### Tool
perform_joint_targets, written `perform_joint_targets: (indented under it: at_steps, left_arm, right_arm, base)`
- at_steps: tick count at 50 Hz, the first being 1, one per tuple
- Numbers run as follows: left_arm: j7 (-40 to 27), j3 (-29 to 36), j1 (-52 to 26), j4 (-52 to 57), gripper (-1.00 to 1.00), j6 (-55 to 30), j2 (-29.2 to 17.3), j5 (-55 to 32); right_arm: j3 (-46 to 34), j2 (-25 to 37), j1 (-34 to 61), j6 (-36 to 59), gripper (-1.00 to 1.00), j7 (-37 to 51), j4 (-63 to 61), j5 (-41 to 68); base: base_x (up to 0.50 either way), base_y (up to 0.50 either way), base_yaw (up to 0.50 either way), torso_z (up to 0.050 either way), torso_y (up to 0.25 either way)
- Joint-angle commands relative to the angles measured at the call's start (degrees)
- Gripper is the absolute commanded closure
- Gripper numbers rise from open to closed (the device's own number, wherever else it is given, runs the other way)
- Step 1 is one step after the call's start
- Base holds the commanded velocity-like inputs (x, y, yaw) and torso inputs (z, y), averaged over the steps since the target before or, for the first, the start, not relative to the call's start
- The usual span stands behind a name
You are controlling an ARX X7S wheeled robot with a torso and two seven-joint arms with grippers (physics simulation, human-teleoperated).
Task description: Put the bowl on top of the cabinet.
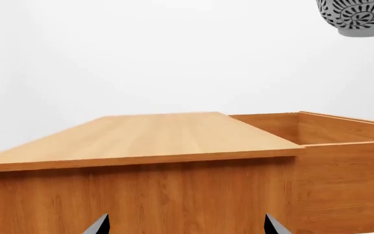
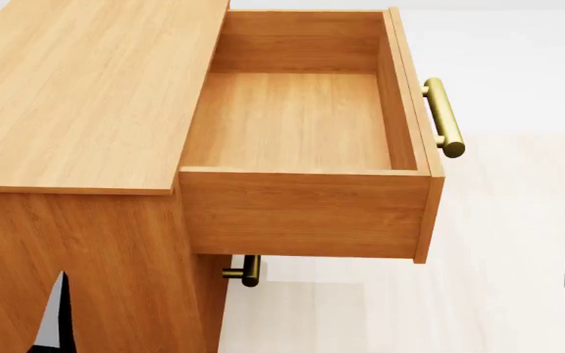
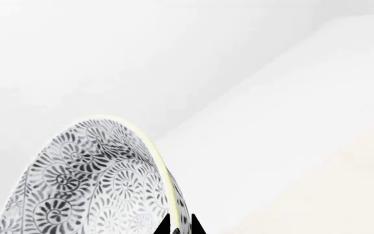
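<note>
From the left wrist view: cabinet flat top is level with the camera, and the open drawer juts out beside it. Left gripper tips are spread wide with nothing between them, parked low against the cabinet side, probably to stay clear. Bowl hangs in the air high up, above the drawer side, touching nothing.

Head view: cabinet top is at left, and the top drawer is pulled fully out, brass bar handle on its front. A second handle shows below it. No bowl is visible here, but a dark gripper tip shows at the lower left; a dark shape sits at the right edge.

Right wrist view: right gripper fingers are pinched on the bowl's yellowish rim, patterned inside facing the camera, bowl tilted. My read is it's mid-carry, so it needs to shift over the top rather than the drawer before release.
</note>
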Motion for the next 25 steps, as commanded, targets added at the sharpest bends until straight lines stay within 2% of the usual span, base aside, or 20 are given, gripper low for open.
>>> perform_joint_targets:
  at_steps: [1, 9, 10, 17, 23, 25]
  left_arm:
    - [0.56, -3.09, 0.06, 2.01, -1.0, -1.45, 0.57, -0.61]
    - [0.48, -2.96, 0.11, 1.72, -1.0, -0.95, 0.49, -0.67]
    - [0.45, -2.95, 0.1, 1.8, -1.0, -0.95, 0.45, -0.71]
    - [-0.12, -5.03, 0.5, 2.71, -1.0, -0.93, -0.23, -2.35]
    - [-0.29, -5.21, 0.43, 2.72, -1.0, -0.73, -0.43, -2.66]
    - [-0.36, -5.27, 0.45, 2.72, -1.0, -0.67, -0.49, -2.75]
  right_arm:
    - [16.16, -8.67, 2.67, 2.58, 1.0, -6.75, 3.26, -15.64]
    - [19.94, -13.29, 3.47, 4.94, 1.0, -8.13, 3.26, -18.86]
    - [18.1, -13.44, 3.32, 4.7, 1.0, -7.8, 3.27, -16.44]
    - [-23.36, -13.46, 1.58, 2.11, 1.0, -0.55, 3.27, 35.7]
    - [-46.84, -13.45, 1.25, -2.33, 1.0, 3.18, 3.27, 64.38]
    - [-57.61, -13.45, 1.28, -4.89, 1.0, 2.7, 3.27, 76.67]
  base:
    - [0.0, 0.0, 0.0, 0.0, 0.0]
    - [0.0, 0.0, 0.0, 0.0, 0.0]
    - [0.0, 0.0, 0.0, 0.0, 0.0]
    - [0.0, 0.0, 0.0, 0.0, 0.0]
    - [0.0, 0.0, 0.0, 0.0, 0.002]
    - [0.0, 0.0, 0.0, 0.0, 0.0]
